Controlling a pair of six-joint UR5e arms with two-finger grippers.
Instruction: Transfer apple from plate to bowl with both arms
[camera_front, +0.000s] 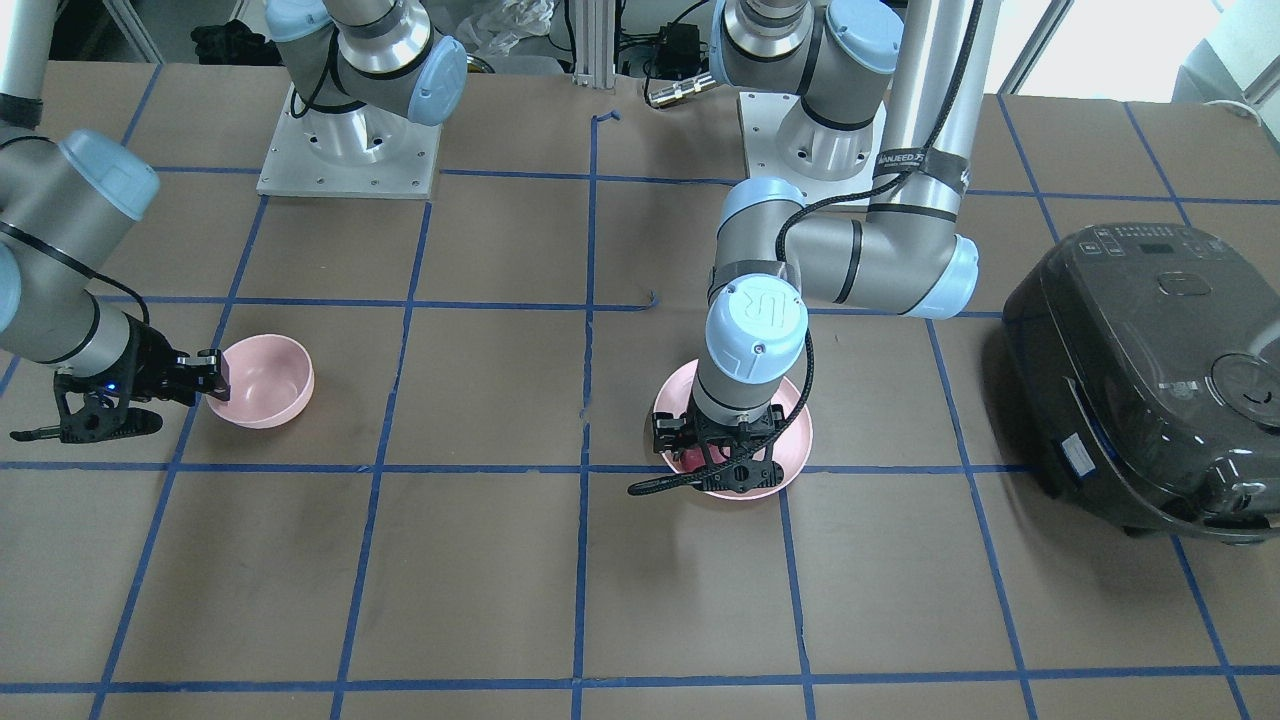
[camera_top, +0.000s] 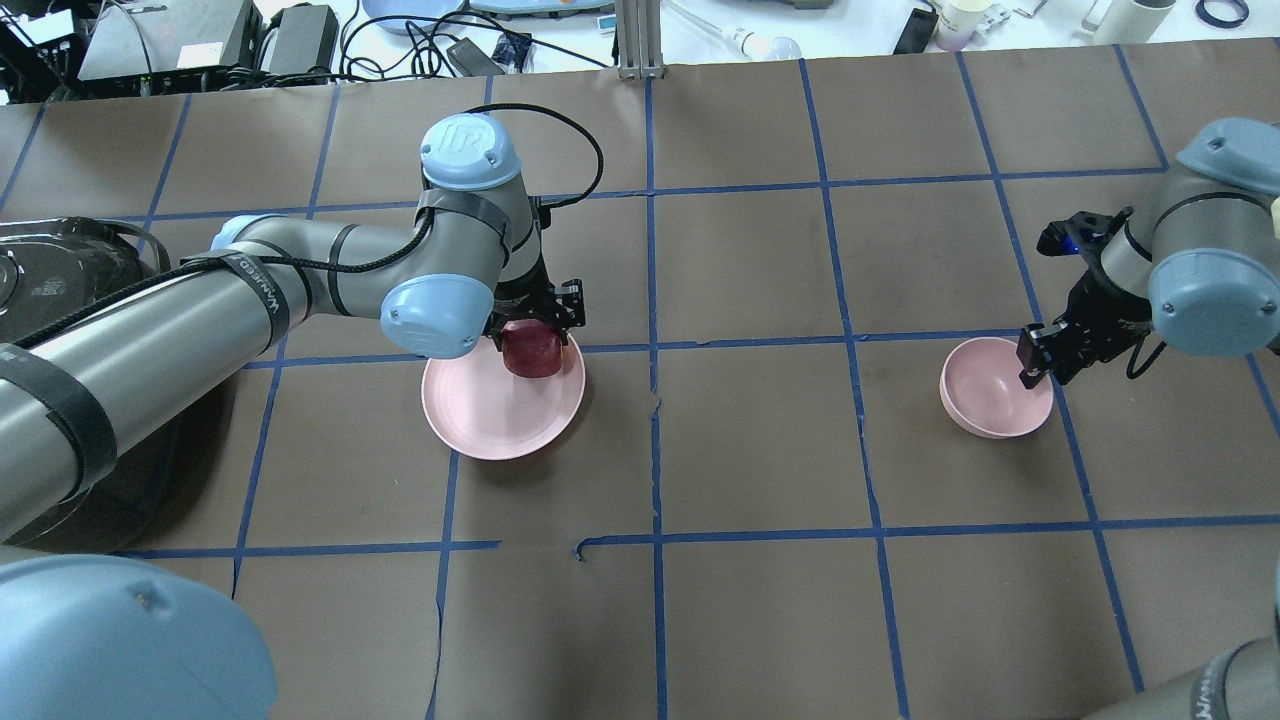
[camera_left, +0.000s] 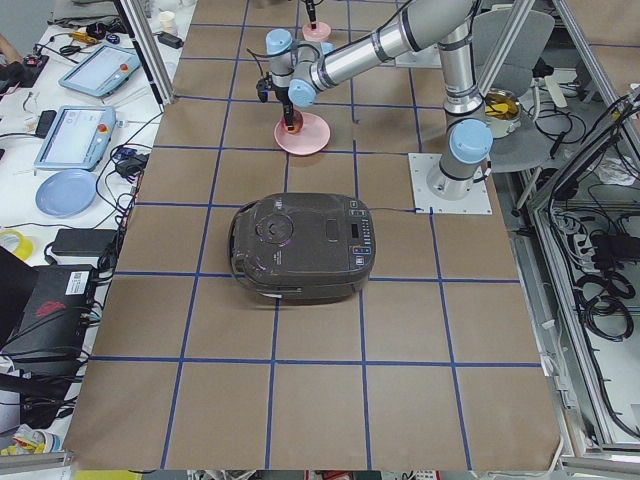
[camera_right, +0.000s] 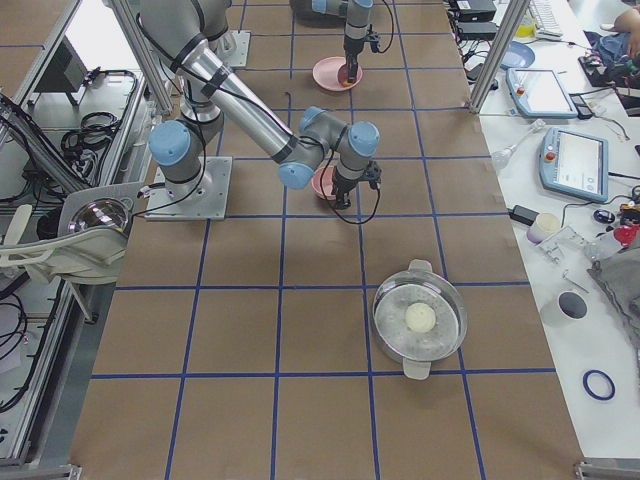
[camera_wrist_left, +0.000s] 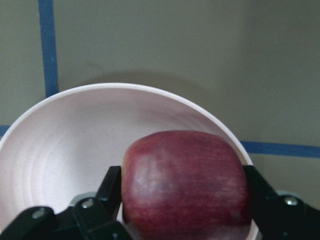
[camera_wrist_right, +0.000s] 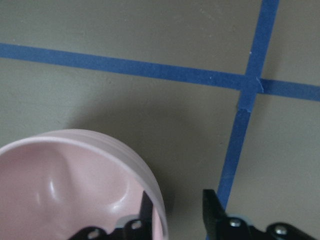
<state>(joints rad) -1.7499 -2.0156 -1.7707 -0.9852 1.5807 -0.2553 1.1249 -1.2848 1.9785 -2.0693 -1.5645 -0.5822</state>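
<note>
The dark red apple (camera_top: 531, 351) sits at the far edge of the wide pink plate (camera_top: 480, 425). My left gripper (camera_top: 530, 338) stands over it with a finger on each side. In the left wrist view both fingers press the apple (camera_wrist_left: 185, 182) just above the plate (camera_wrist_left: 60, 150). The small pink bowl (camera_top: 985, 400) stands far to the right. My right gripper (camera_top: 1036, 360) is at its right rim. In the right wrist view its narrow jaws straddle the rim of the bowl (camera_wrist_right: 60, 190), one finger inside and one outside.
A dark rice cooker (camera_front: 1150, 370) stands on the left arm's side of the table, close to that arm. A lidded steel pot (camera_right: 420, 318) sits beyond the right arm. Blue tape lines divide the brown table top into squares.
</note>
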